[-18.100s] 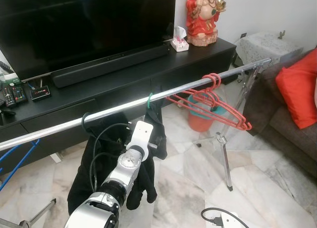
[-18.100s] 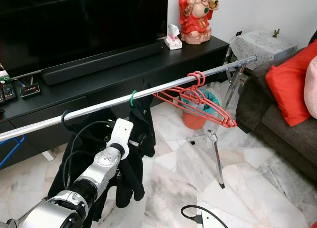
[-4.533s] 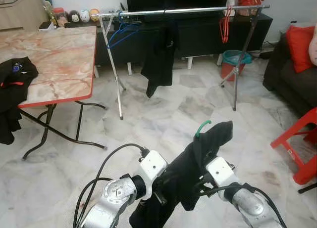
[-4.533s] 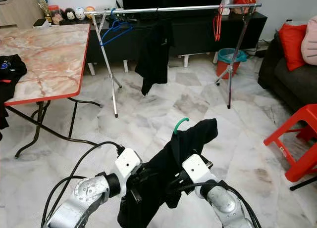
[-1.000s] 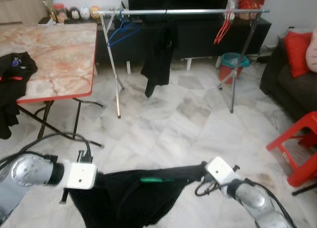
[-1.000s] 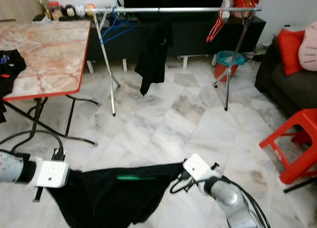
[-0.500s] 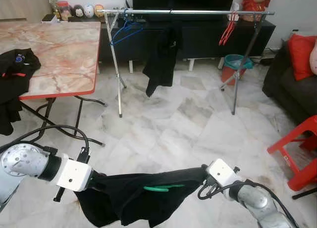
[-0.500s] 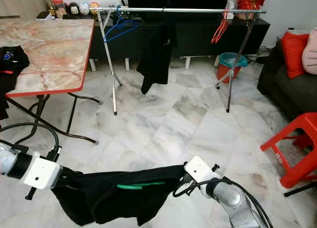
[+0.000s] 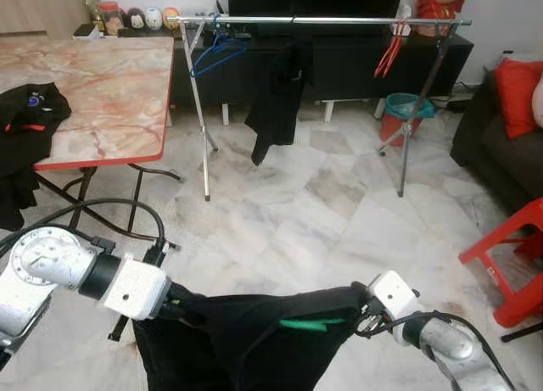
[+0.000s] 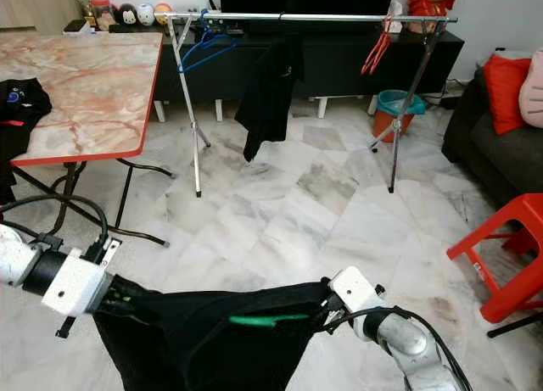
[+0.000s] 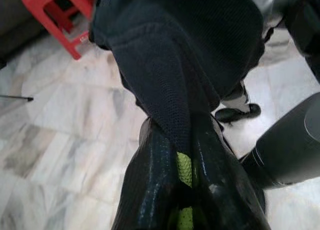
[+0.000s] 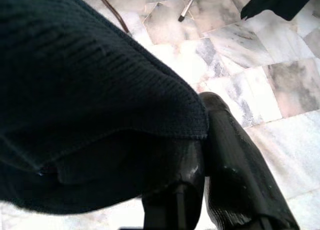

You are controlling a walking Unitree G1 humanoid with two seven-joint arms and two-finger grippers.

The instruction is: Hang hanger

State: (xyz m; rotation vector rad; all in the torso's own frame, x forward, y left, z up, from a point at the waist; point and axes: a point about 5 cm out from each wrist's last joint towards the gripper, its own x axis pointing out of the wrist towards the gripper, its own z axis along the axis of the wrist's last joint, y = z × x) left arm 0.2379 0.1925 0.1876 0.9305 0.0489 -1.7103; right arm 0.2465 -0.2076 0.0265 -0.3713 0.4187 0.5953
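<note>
Left claw (image 9: 174, 309): near left; fingers clamped on one end of the black garment (image 9: 246, 344)
Garment: stretched between both claws, high over the marble floor (image 9: 288, 230)
Green hanger (image 9: 312, 325): inside the garment, partly showing
Right claw (image 9: 363, 307): near right; fingers pinching the garment's other end
Rail (image 9: 322, 20): far, holding another black garment (image 9: 276, 98)

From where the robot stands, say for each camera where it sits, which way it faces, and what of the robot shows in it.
Left eye, head: forward and down at the clothes rack; both arms stretch the black garment.
Right eye: the same scene, shifted slightly.
Left wrist: along its fingers, shut on garment.
Right wrist: along its fingers, garment bunched over them.
All share the garment.
</note>
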